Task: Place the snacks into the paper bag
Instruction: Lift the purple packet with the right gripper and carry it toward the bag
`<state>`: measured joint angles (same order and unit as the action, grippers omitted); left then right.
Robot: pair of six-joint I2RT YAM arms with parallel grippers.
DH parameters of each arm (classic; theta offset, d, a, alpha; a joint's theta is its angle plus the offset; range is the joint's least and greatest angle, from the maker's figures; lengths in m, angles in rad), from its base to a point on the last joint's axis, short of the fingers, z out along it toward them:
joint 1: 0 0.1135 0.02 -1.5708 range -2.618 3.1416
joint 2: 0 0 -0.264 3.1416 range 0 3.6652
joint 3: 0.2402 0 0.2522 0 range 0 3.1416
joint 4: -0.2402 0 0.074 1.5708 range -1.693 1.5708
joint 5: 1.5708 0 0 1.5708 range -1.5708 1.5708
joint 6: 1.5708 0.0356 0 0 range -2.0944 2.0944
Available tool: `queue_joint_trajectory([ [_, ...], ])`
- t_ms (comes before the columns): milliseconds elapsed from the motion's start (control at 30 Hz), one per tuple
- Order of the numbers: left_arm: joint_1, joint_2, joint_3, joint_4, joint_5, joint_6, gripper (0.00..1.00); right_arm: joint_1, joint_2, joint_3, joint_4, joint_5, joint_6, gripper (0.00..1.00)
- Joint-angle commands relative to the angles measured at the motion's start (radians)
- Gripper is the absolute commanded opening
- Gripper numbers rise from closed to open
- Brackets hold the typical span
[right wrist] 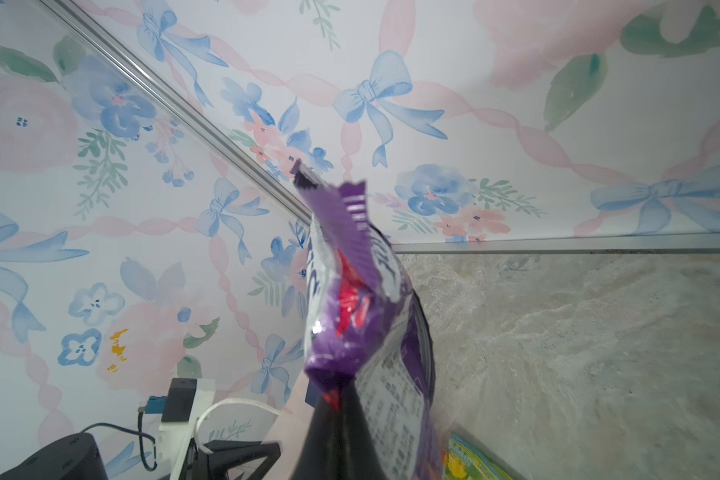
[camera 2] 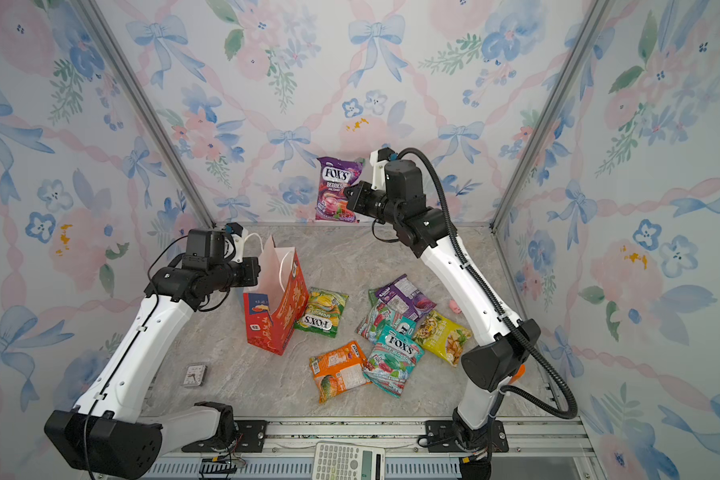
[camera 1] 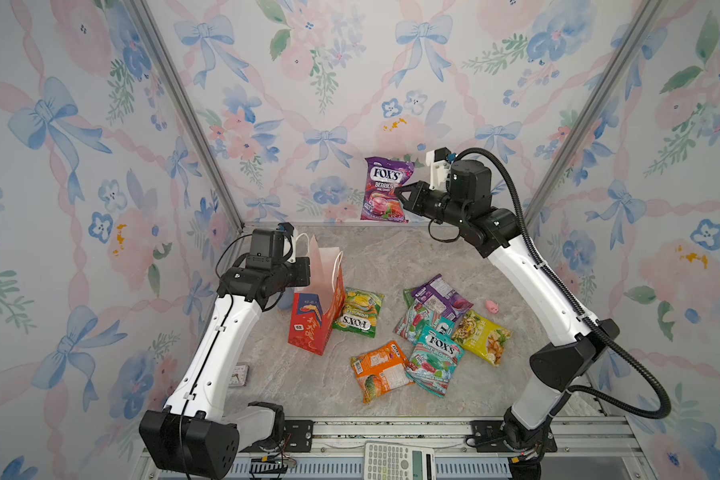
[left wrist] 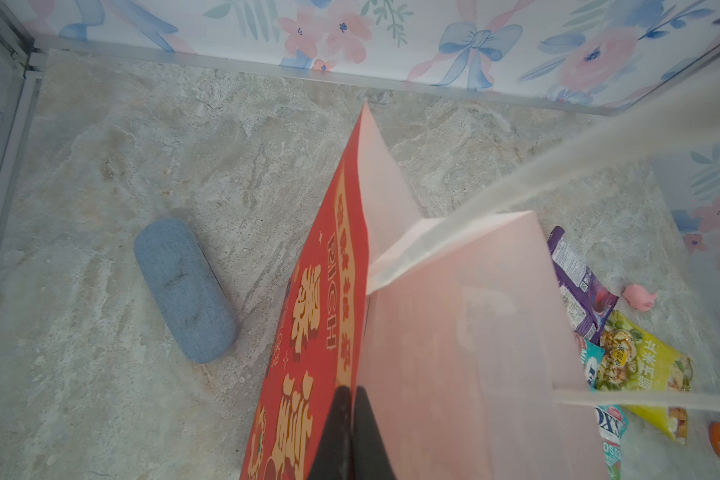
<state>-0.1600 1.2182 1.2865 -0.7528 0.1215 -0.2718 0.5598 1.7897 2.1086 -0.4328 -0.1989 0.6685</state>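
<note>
Found table (camera 1: 391, 257) carrying red paper bag (camera 1: 314, 328) upright with open mouth. Noted purple FOX'S Berries packet (camera 1: 385, 189) aloft near the back wall, well apart from the bag, pinched at one edge by right hand (camera 1: 400, 195). Noted left hand (left wrist: 351, 395) pressed together on the bag's wall rim. Recommended: carry packet above the mouth, lower narrow edge first, release only once inside, steady the rim meanwhile.

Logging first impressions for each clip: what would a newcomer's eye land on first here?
The purple FOX'S packet held high before the floral back wall, in the right gripper, jaws shut on its edge. Next, the red paper bag standing left of centre, its rim pinched by the left gripper, and loose packets strewn on the table to its right.
</note>
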Motion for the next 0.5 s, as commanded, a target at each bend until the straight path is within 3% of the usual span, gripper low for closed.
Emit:
queue_joint_trajectory([
  [0,-0.013,-0.029,-0.024,0.013,-0.017,-0.039,0.0,0.037,0.071,0.129,0.021,0.012,-0.009,0.0],
  [333,-0.029,-0.081,-0.048,0.044,-0.026,-0.069,0.0,0.14,0.253,0.43,-0.069,0.004,-0.008,0.0],
  [467,-0.03,-0.091,-0.061,0.047,-0.026,-0.076,0.0,0.192,0.263,0.447,-0.106,0.029,-0.023,0.0],
])
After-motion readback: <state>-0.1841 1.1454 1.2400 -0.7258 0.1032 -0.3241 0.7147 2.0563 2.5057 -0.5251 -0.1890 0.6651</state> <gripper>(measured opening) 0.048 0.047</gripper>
